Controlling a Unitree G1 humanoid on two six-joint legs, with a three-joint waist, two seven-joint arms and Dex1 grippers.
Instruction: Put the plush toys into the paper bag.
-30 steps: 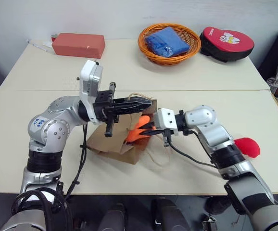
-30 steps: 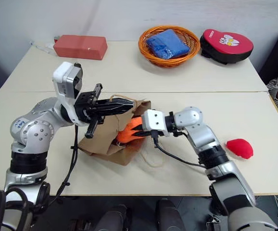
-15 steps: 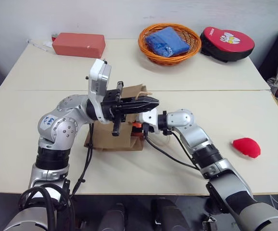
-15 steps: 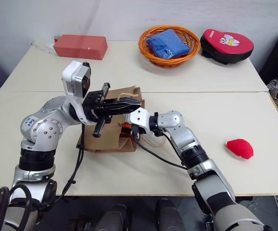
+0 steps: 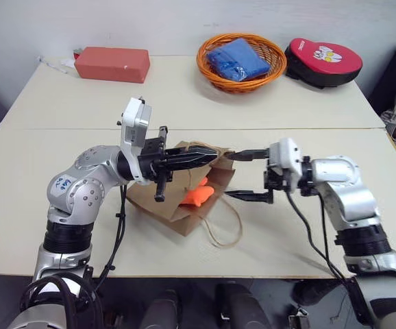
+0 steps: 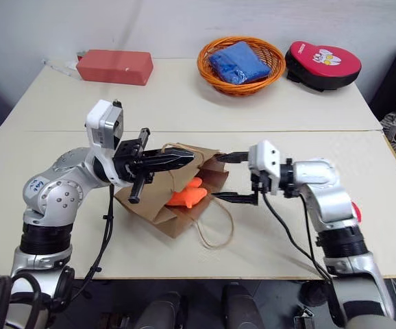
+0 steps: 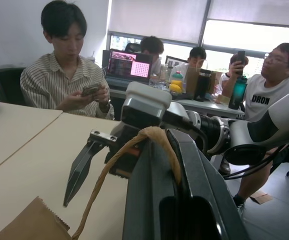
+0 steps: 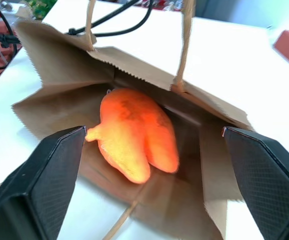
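1. My right gripper (image 5: 247,175) stands with its two black fingers wide apart and nothing between them, pointed across the table at the bag's mouth, just outside it.

2. Straight ahead of those fingers lies the orange plush toy (image 8: 134,137) — inside the paper bag (image 5: 181,203), resting on the bag's lower wall just past the serrated edge. I judge this toy delivered.

3. Opposite, my left gripper (image 5: 201,157) is closed tight on one twine handle (image 7: 115,162), lifting the upper lip so the mouth gapes toward my right hand. The other twine loop (image 5: 226,227) trails loose on the table (image 5: 184,103), below my right fingers.

4. Behind my right arm, well away from the bag, the red plush toy (image 6: 355,211) peeks out past my forearm in the right eye view. It is not yet bagged.

5. So the step in hand is the changeover: one toy in, one to fetch. Next my right gripper must swing away from the bag, back toward the red toy, come down over it with fingers spread, and close — the soft lump should squash easily, so a central grip matters.

6. My left should keep the handle raised; if the mouth sags, the second toy may catch on the lip or push the orange one out.
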